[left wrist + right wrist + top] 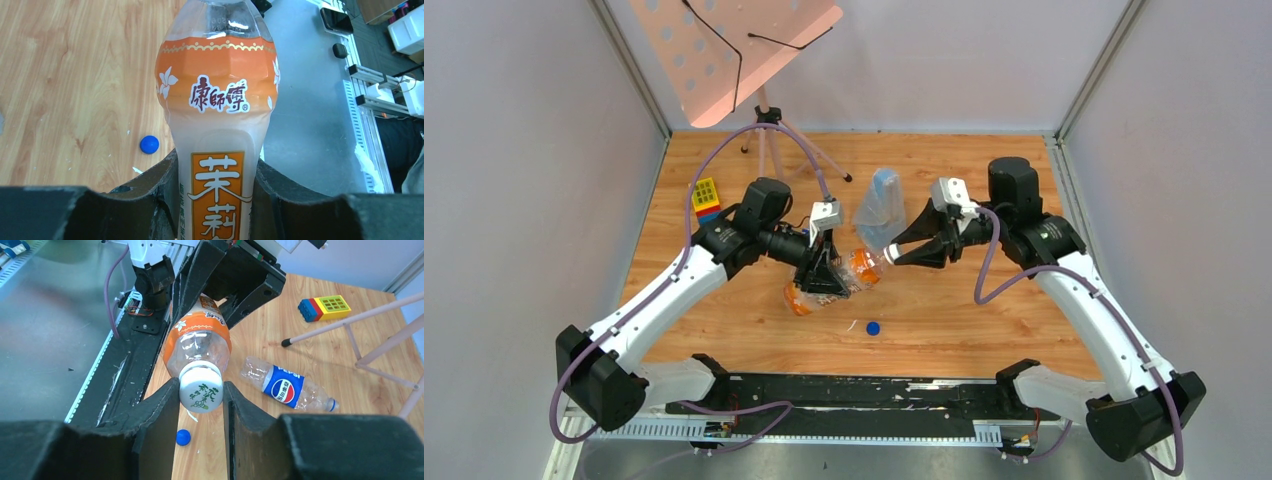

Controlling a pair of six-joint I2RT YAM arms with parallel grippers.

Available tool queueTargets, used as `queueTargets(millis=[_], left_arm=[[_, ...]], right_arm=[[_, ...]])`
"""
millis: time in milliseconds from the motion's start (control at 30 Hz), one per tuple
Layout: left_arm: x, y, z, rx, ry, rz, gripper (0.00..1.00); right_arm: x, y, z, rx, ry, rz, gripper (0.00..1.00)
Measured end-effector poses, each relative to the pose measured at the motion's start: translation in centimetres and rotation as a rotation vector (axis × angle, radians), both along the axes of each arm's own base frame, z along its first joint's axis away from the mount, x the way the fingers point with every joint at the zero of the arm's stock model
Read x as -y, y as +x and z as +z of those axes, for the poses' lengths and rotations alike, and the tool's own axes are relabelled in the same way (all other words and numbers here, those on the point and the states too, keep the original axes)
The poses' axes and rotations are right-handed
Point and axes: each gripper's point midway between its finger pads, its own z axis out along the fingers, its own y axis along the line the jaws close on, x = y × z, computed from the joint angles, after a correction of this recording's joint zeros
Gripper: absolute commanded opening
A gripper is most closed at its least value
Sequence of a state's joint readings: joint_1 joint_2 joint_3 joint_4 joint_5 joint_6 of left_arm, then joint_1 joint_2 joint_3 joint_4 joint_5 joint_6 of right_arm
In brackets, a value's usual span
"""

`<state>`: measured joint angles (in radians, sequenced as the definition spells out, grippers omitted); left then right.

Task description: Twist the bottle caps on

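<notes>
My left gripper [828, 284] [217, 172] is shut on the middle of the orange bottle [862, 266] [218, 95] and holds it tilted over the table. The bottle's neck points right, toward my right gripper [890, 255] [201, 390]. That gripper is shut on the white cap [201, 393] with a green mark, which sits on the bottle's neck [197, 342]. The blue cap [873, 327] [149, 144] [183, 437] lies loose on the wood below the bottle. The Pepsi bottle [282, 386] lies on its side, capless, behind the grippers. It shows as a bluish clear shape in the top view [881, 203].
A pink tripod stand [769, 140] stands at the back, with one foot [285, 342] near the Pepsi bottle. A coloured block toy [706, 197] [325, 306] lies at the back left. A black rail [854, 395] runs along the near edge, and grey walls close in both sides.
</notes>
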<state>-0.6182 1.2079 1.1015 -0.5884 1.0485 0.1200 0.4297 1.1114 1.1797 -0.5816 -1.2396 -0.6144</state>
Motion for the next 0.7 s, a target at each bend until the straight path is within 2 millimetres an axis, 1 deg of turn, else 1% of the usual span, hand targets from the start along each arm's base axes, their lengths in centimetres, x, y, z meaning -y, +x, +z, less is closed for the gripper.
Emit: queueTargets(millis=[133, 333, 433, 567, 700], left_arm=[[0.0, 0.1, 0.2, 0.004, -0.011, 0.001, 0.00], [-0.3, 0.7, -0.1, 0.055, 0.014, 0.033, 0.00], [-0.3, 1.1, -0.5, 0.121, 0.042, 0.056, 0.00], [-0.4, 1.7, -0.9, 0.247, 0.100, 0.103, 0.00], [-0.7, 3.2, -0.8, 0.387, 0.151, 0.192, 0.00]], right_arm=[[-0.3, 0.3, 0.5, -0.010, 0.007, 0.023, 0.00], [-0.5, 0.8, 0.3, -0.063, -0.008, 0.021, 0.00], [-0.6, 1.0, 0.0, -0.118, -0.027, 0.000, 0.00], [-0.7, 1.6, -0.4, -0.234, -0.065, -0.051, 0.00], [-0.9, 2.7, -0.4, -0.358, -0.106, -0.150, 0.00]])
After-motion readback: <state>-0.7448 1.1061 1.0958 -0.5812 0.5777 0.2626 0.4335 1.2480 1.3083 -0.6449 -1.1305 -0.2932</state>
